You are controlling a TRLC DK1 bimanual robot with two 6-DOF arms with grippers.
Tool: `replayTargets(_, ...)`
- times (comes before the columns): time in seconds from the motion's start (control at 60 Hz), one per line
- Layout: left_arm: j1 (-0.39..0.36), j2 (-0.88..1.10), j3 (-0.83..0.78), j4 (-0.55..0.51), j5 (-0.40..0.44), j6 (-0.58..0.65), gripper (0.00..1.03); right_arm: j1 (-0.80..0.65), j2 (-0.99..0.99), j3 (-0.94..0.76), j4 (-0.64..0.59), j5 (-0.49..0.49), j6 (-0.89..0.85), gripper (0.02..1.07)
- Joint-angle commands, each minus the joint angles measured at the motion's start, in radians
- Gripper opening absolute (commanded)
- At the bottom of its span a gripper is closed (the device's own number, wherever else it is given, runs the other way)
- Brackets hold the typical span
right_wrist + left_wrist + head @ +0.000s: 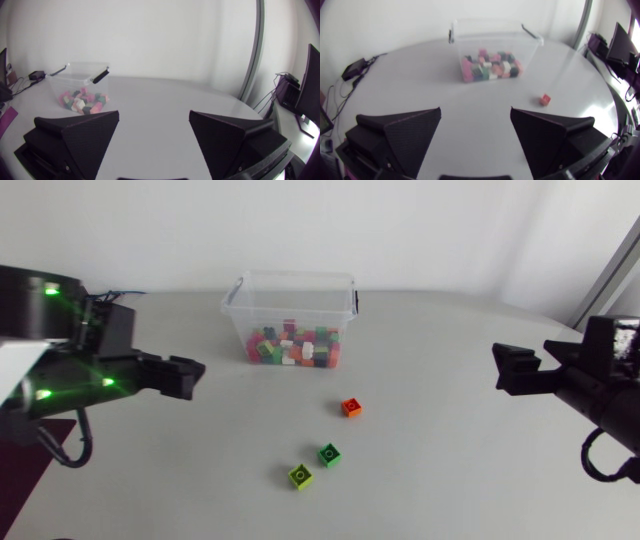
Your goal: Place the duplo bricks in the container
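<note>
Container (237, 308), clear, holding many bricks (290, 346), on table (450, 470). Loose nearby: orange brick (351, 408), green brick (329, 454), lime brick (301, 476). Left gripper (476, 131), right gripper (154, 131): jaws released, empty.

The open-topped container (292, 298) stands far centre, the only tall obstacle. Bare table (450, 470) surrounds the three loose bricks (329, 454), set apart nearer.

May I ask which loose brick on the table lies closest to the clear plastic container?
The orange-red brick; the dark green brick and lime green brick lie farther from the clear plastic container.
</note>
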Motion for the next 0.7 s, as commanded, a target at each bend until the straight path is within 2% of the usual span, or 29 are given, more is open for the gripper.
replayTargets(0.0,-0.062,0.124,0.067,-0.069,-0.004,0.029,0.97,0.005,0.074,0.025,-0.031,-0.011,0.034,1.03)
replayTargets(0.1,-0.144,0.222,0.110,-0.129,-0.005,0.127,0.98,0.005,0.120,0.037,-0.077,-0.023,0.034,1.03)
replayTargets(0.3,-0.232,0.452,0.247,-0.277,-0.004,0.143,0.98,0.005,0.258,0.123,-0.259,-0.031,0.023,1.03)
replayTargets(0.467,-0.359,0.609,0.346,-0.394,-0.004,0.137,0.98,0.021,0.369,0.188,-0.397,-0.080,-0.058,1.03)
replayTargets(0.6,-0.439,0.713,0.409,-0.460,-0.004,0.132,0.98,0.047,0.403,0.218,-0.460,-0.120,-0.165,1.03)
replayTargets(0.683,-0.465,0.750,0.431,-0.464,-0.004,0.129,0.98,0.056,0.418,0.241,-0.473,-0.121,-0.174,1.03)
